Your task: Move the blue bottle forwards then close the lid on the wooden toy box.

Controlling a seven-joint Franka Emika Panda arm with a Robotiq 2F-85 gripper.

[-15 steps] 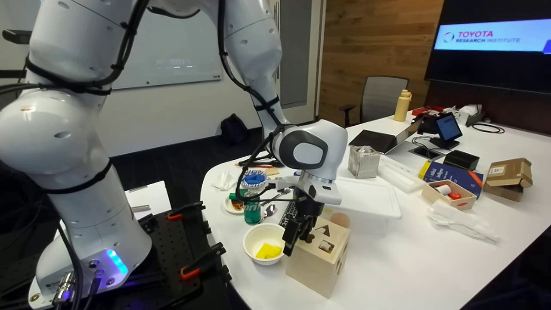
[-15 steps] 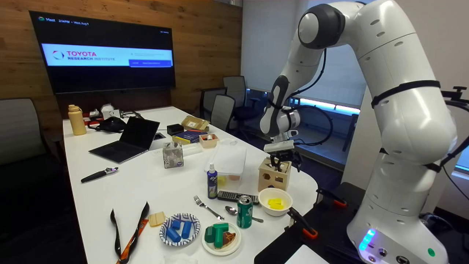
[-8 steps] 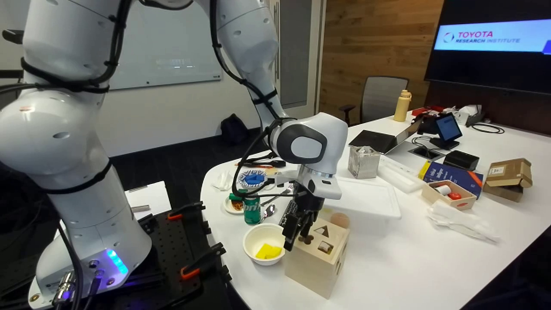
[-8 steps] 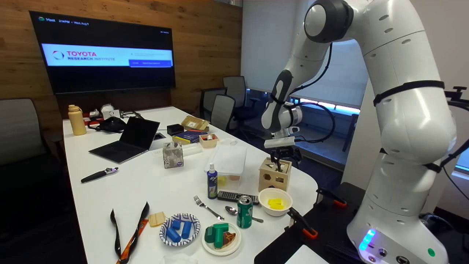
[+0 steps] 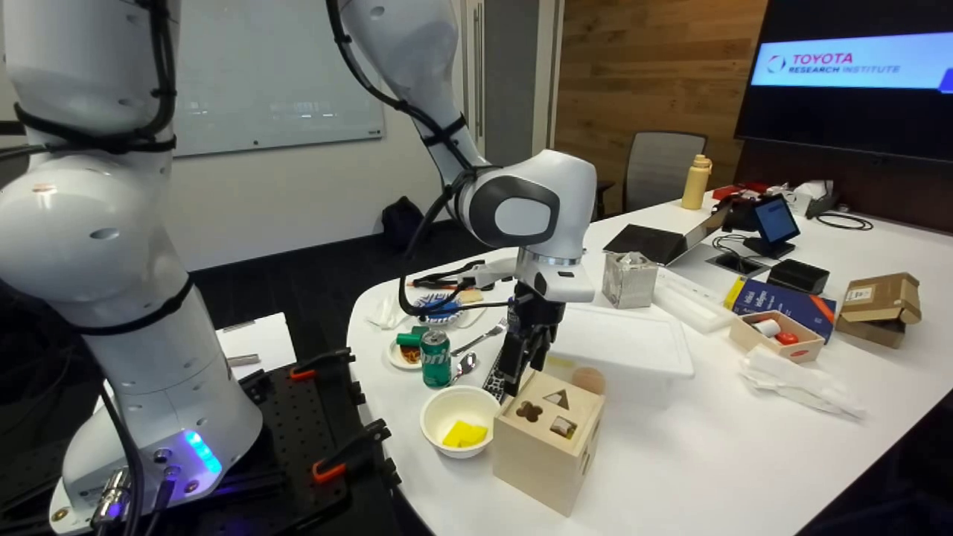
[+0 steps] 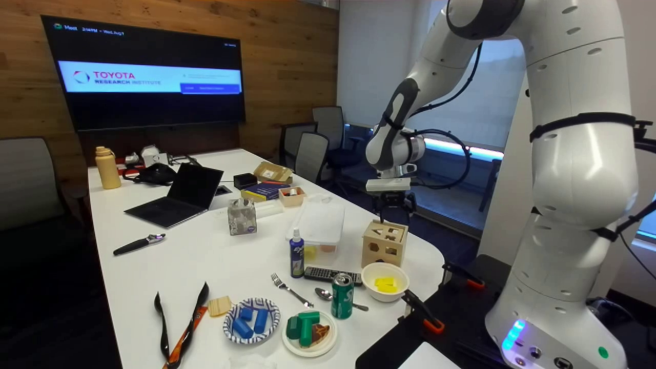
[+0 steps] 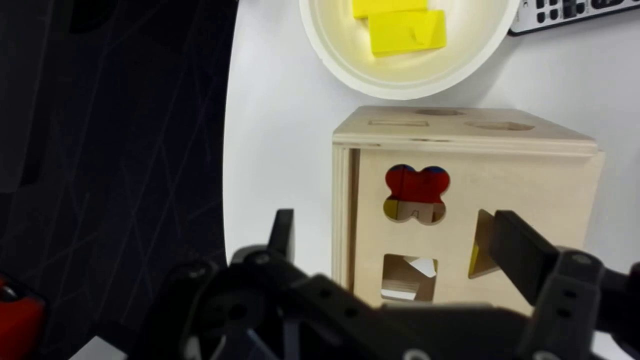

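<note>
The wooden toy box (image 5: 537, 465) stands near the table's end, also in an exterior view (image 6: 374, 260) and the wrist view (image 7: 400, 134). Its pale lid (image 5: 547, 428) lies flat across the top, with cut-outs showing in the wrist view (image 7: 465, 190). A narrow dark gap runs along the lid's left edge there. The blue bottle (image 6: 296, 256) stands upright beside the plastic bin; it is hidden in the other views. My gripper (image 7: 394, 216) is open and empty above the box, its fingers apart over the lid and beside it. It shows in both exterior views (image 5: 520, 380) (image 6: 395, 214).
A white bowl (image 5: 432, 424) with yellow pieces stands close beside the box. A remote (image 6: 328, 274), a green can (image 6: 342, 300), a spoon and a fork lie near. A clear plastic bin (image 6: 320, 220) stands behind the bottle. The table edge (image 7: 227, 150) is close to the box.
My gripper has risen from the box top, and its fingers no longer cover the cut-outs in the exterior views. The arm has drawn up and back. The bottle has not moved.
</note>
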